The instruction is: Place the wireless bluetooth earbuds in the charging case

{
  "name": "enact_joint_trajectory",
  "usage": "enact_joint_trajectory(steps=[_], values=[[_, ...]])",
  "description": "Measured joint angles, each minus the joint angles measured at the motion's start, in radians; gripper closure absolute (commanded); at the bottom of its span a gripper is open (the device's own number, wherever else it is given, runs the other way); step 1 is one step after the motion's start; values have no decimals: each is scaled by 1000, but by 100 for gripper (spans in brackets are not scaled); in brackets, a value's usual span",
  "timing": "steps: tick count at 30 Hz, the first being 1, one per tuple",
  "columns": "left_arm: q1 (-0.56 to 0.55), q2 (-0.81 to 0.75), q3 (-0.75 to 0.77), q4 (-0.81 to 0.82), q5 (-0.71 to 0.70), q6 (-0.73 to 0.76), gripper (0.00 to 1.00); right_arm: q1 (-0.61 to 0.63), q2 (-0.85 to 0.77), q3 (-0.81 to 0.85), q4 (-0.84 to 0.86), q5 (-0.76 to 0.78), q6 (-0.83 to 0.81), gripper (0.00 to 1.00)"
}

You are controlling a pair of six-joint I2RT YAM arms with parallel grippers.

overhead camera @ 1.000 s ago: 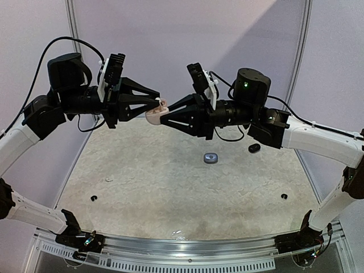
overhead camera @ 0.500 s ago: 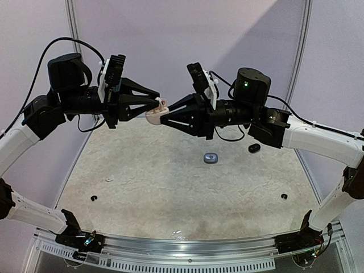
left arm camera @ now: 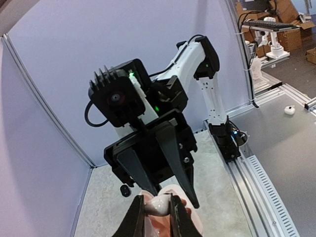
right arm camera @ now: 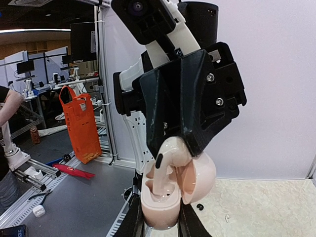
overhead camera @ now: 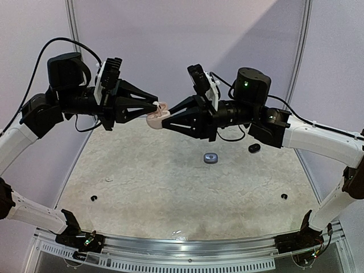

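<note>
My right gripper [overhead camera: 154, 120] [right arm camera: 161, 224] is shut on a pale pink charging case [overhead camera: 153, 119] [right arm camera: 160, 207], held in mid-air with its lid [right arm camera: 200, 178] swung open. My left gripper [overhead camera: 160, 106] [left arm camera: 157, 203] meets it from the left, shut on the head of a pinkish-white earbud [overhead camera: 161, 106] [left arm camera: 159, 206] [right arm camera: 170, 158]. The earbud's stem reaches down into one slot of the case. The slot beside it looks empty. In the left wrist view the case [left arm camera: 193, 226] shows just below the pinched bud.
On the speckled table lie a grey case [overhead camera: 210, 158], a black case [overhead camera: 254, 148] [left arm camera: 125, 190], two tiny black buds [overhead camera: 94, 198] [overhead camera: 284, 196] and a small white bud [overhead camera: 108, 180] [right arm camera: 227, 217]. White booth walls close the back and sides.
My left gripper has barely moved, keeping the earbud's stem down in the open case. My right gripper has held nearly still with the case.
</note>
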Motion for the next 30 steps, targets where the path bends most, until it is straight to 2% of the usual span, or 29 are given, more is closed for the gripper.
enact_joint_trajectory(steps=[16, 30], values=[[-2, 45, 89, -90, 116, 61, 100, -16, 0, 73, -122, -129, -63, 100], [-18, 80, 181, -269, 93, 259, 100, -16, 19, 132, -278, -142, -203, 100]])
